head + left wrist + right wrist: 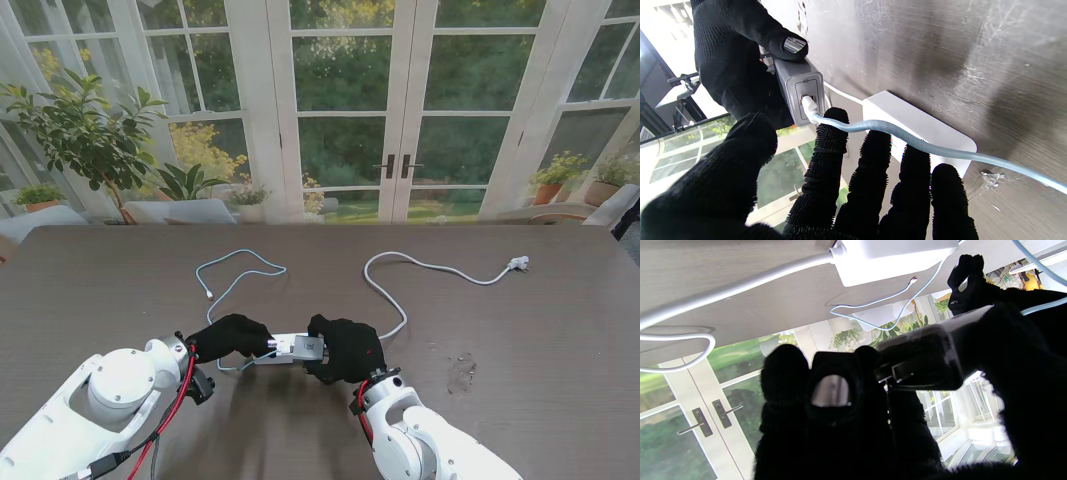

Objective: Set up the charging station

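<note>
The grey charger block point(303, 347) is held just above the table point(560, 330), near the robot's edge and between the two hands. It is clasped by the right hand point(345, 348), fingers wrapped round its body. A thin blue-white cable point(893, 131) is seated in the port on its end face. The left hand point(230, 337) is at the cable end with its fingers point(830, 140) spread beside the plug; whether anything is gripped cannot be told.

The charger is judged rigid, light and smooth-sided, so it is best held across its flat sides, clear of the port. The cable is limp and is expected to drag if pulled.

A white power strip point(918, 125) lies on the table directly beneath the hands, its thick white lead point(425, 268) running off to a plug point(518, 264) far right. The thin cable's loose loop point(235, 272) lies farther out and could snag.
</note>
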Controlling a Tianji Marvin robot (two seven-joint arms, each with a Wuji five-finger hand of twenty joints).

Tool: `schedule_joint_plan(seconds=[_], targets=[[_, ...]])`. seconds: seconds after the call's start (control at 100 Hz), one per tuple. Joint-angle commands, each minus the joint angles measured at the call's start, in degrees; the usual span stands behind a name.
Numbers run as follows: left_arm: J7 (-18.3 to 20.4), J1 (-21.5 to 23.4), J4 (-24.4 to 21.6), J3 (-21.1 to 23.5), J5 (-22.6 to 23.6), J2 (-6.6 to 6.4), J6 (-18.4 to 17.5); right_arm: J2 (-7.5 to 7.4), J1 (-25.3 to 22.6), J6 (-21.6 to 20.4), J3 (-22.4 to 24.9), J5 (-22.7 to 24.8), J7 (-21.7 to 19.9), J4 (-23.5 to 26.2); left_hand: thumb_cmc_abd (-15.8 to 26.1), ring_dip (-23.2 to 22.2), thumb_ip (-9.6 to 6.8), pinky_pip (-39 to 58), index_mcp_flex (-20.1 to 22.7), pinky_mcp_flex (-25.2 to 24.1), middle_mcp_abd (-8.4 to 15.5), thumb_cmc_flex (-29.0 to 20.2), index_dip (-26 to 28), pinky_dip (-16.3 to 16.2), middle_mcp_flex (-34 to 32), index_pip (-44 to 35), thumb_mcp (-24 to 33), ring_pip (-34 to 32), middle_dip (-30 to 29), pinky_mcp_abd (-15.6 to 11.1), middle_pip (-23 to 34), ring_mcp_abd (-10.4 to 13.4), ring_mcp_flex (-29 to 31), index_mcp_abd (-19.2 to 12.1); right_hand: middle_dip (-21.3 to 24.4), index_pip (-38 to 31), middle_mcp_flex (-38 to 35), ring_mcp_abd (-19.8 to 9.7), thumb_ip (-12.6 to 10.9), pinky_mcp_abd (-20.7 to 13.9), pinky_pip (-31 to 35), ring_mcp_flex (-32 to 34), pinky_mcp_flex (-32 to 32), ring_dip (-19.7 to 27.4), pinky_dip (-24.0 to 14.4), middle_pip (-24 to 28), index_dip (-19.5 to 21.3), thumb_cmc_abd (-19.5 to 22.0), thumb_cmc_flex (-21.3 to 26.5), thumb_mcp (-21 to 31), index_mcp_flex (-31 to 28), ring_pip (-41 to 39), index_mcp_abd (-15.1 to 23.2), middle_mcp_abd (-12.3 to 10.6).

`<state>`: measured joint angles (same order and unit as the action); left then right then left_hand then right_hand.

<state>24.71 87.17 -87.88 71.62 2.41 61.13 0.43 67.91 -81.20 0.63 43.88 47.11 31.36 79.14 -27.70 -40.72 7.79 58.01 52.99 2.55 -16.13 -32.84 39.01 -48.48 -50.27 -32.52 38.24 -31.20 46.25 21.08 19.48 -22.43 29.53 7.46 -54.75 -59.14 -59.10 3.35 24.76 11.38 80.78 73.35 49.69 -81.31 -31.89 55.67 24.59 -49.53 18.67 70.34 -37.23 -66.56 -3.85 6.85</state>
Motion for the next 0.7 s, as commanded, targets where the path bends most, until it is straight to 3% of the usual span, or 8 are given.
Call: schedule_joint_plan(seconds=[0.0, 0.08, 0.21, 0.31, 0.44, 0.5, 0.58, 0.69], targets=[[1.33, -0.28, -0.11, -0.1, 0.09, -0.17, -0.24, 0.18, -0.28, -0.32, -0.06, 0.02, -0.7, 0.74, -3.22, 0.27, 2.54, -0.36, 0.42, -0.99, 1.34, -2.98, 0.79, -1.37, 0.5, -2.34, 0.4, 0.01, 1.17, -1.18, 1.08, 1.54, 0.22, -2.07, -0.8, -22.91, -3.89, -1.61, -3.63, -1.15, 2.95, 2.06, 0.66, 41.84, 0.3, 3.15, 2.58, 6.96, 7.58, 9.53, -2.42, -1.45, 8.18, -5.8], [1.94, -0.5, -0.07, -0.27, 0.24, -0.34, -0.39, 0.2, -0.26, -0.33, -0.07, -0.01, -0.67, 0.71, -4.25, 0.16, 3.58, -0.15, 0.02, -0.74, 1.85, -6.05, 0.08, -1.76, -0.08, -3.96, -0.41, -0.31, 1.82, -1.05, 1.87, 1.77, 0.9, -2.88, -0.78, -22.94, -3.92, -1.67, -3.61, -1.15, 2.95, 2.06, 0.7, 41.83, 0.29, 3.15, 2.6, 6.97, 7.53, 9.48, -2.54, -1.46, 8.16, -5.83], [2.24, -0.72, 0.0, -0.48, 0.25, -0.4, -0.37, 0.24, -0.25, -0.27, -0.06, -0.13, -0.68, 0.68, -4.89, -0.29, 3.54, 0.89, 0.06, -0.3, 2.12, -6.73, -0.8, -2.61, -0.71, -4.64, -0.17, -1.18, 2.52, -0.96, 2.8, 1.66, 1.61, -2.92, -0.78, -22.86, -3.89, -1.78, -3.61, -1.14, 2.95, 2.06, 0.74, 41.84, 0.29, 3.14, 2.62, 6.99, 7.54, 9.47, -2.64, -1.44, 8.13, -5.78], [2.24, -0.96, 0.17, -0.78, 0.18, -0.38, -0.43, 0.26, -0.26, -0.29, -0.05, -0.18, -0.61, 0.65, -5.71, -0.92, 3.43, 2.08, -0.14, 0.35, 2.57, -11.02, -2.48, -3.63, -1.75, -7.76, -1.5, -2.31, 3.33, -1.03, 3.69, 1.95, 2.61, -3.7, -0.79, -22.84, -3.87, -1.61, -3.63, -1.14, 2.94, 2.03, 0.74, 41.83, 0.28, 3.15, 2.66, 6.98, 7.56, 9.52, -2.65, -1.46, 8.13, -5.81], [2.04, -1.43, 0.73, -1.34, -0.06, -0.28, -0.75, 0.28, -0.26, -0.3, -0.05, -0.25, -0.61, 0.62, -6.86, -2.21, 3.22, 4.65, 0.43, 1.4, 3.49, -13.83, -4.33, -4.67, -3.64, -10.92, 2.01, -4.88, 5.07, -0.72, 5.84, 2.22, 4.53, -4.01, -0.78, -22.82, -3.87, -1.49, -3.62, -1.14, 2.94, 2.03, 0.74, 41.81, 0.28, 3.15, 2.68, 6.94, 7.5, 9.53, -2.65, -1.49, 8.13, -5.7], [1.96, -1.67, 1.04, -1.65, -0.07, -0.25, -0.98, 0.29, -0.28, -0.29, -0.03, -0.28, -0.59, 0.63, -7.37, -2.9, 3.65, 5.97, 0.56, 2.28, 3.95, -14.9, -5.01, -4.87, -5.13, -12.2, 4.99, -6.17, 16.95, -0.61, 5.51, 2.31, 5.57, -4.08, -0.79, -22.82, -3.86, -1.51, -3.62, -1.14, 2.94, 2.03, 0.74, 41.81, 0.28, 3.17, 2.68, 6.96, 7.56, 9.56, -2.65, -1.5, 8.13, -5.78], [1.7, -1.93, 1.46, -2.0, -0.39, -0.12, -1.08, 0.34, -0.28, -0.3, -0.05, -0.41, -0.55, 0.56, -7.28, -3.52, 3.6, 7.64, 1.28, 3.06, 4.47, -16.17, -5.25, -5.32, -7.65, -13.31, 6.9, -7.79, 21.39, -0.19, 5.33, 2.3, 7.19, -3.95, -0.78, -22.82, -3.92, -1.43, -3.61, -1.16, 2.94, 2.03, 0.77, 41.81, 0.28, 3.18, 2.68, 6.92, 7.54, 9.56, -2.65, -1.51, 8.13, -5.8], [1.52, -2.23, 1.86, -2.41, -0.92, 0.01, -1.11, 0.36, -0.27, -0.37, -0.06, -0.48, -0.5, 0.5, -7.11, -4.29, 3.58, 9.75, 2.59, 4.21, 5.38, -17.05, -5.6, -5.89, -10.99, -15.06, 8.13, -9.89, 22.96, -0.12, 4.99, 2.49, 9.55, -4.1, -0.77, -22.81, -3.91, -1.55, -3.6, -1.2, 2.93, 2.04, 0.81, 41.81, 0.28, 3.17, 2.69, 6.94, 7.55, 9.54, -2.65, -1.52, 8.13, -5.85]])
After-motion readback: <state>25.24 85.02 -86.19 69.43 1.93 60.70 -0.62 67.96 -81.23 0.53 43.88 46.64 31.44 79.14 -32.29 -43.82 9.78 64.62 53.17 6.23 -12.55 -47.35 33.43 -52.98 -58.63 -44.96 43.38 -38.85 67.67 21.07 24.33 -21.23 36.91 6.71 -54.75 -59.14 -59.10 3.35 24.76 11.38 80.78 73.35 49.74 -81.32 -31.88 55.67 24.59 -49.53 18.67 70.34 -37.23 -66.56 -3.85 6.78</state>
